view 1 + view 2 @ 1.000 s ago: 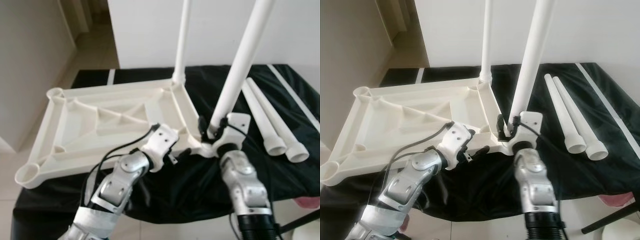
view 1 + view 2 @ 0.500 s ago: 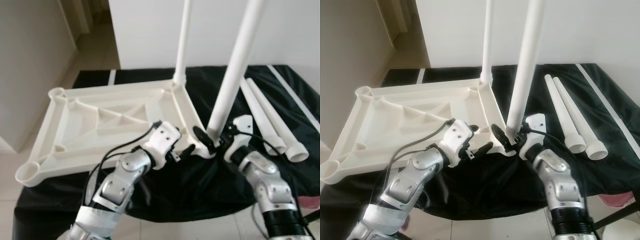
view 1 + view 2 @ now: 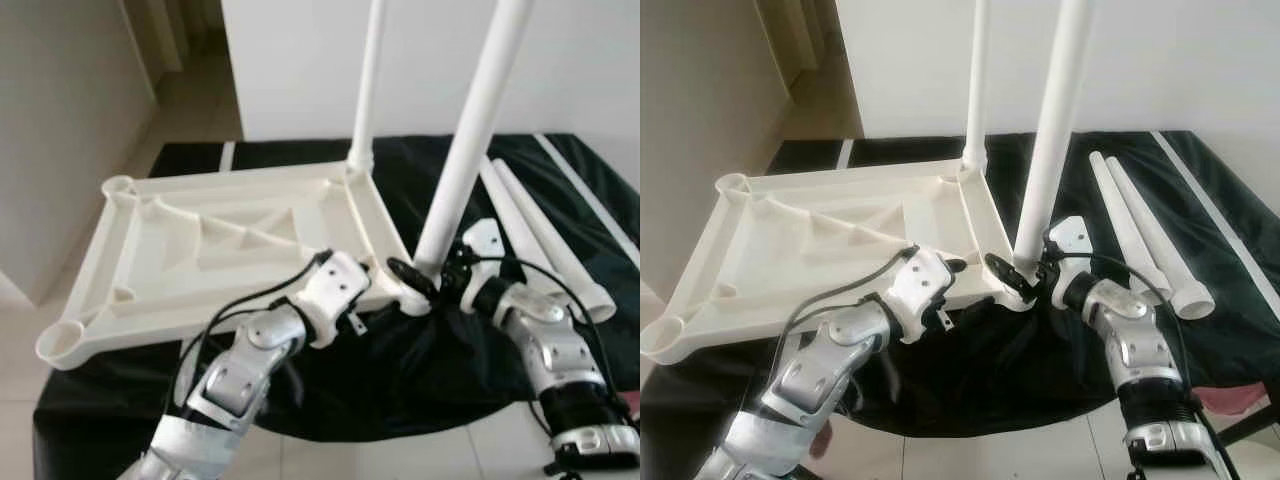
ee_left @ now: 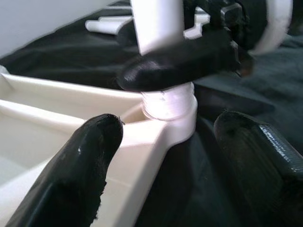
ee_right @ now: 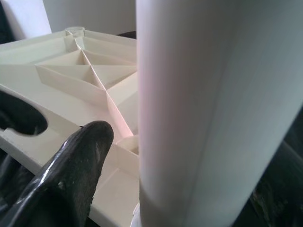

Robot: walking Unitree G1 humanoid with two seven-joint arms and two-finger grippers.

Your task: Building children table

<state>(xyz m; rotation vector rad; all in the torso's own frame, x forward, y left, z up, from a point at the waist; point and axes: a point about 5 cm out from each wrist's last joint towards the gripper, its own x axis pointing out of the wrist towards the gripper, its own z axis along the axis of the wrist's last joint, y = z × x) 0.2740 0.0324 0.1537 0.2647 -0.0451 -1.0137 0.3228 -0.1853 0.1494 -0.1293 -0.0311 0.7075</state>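
A white plastic tabletop (image 3: 200, 250) lies upside down on a black cloth. One white leg (image 3: 368, 80) stands in its far right corner. A thicker leg (image 3: 470, 130) stands in the near right corner socket (image 4: 168, 106). My right gripper (image 3: 428, 272) reaches in from the right and is open around the base of this near leg, one black finger (image 4: 175, 66) across its front. My left gripper (image 4: 166, 125) is open at the same corner. One of its fingers (image 4: 90, 156) is over the tabletop rim, the other over the cloth.
Two loose white legs (image 3: 545, 240) lie side by side on the cloth to the right, with a thin white strip (image 3: 590, 190) beyond them. The black cloth (image 3: 420, 370) hangs over the near edge. A white wall stands behind, an open doorway at far left.
My right arm has swung from in front of the near leg round to its right side, fingers staying at the leg's base. The left gripper has edged closer to the corner.
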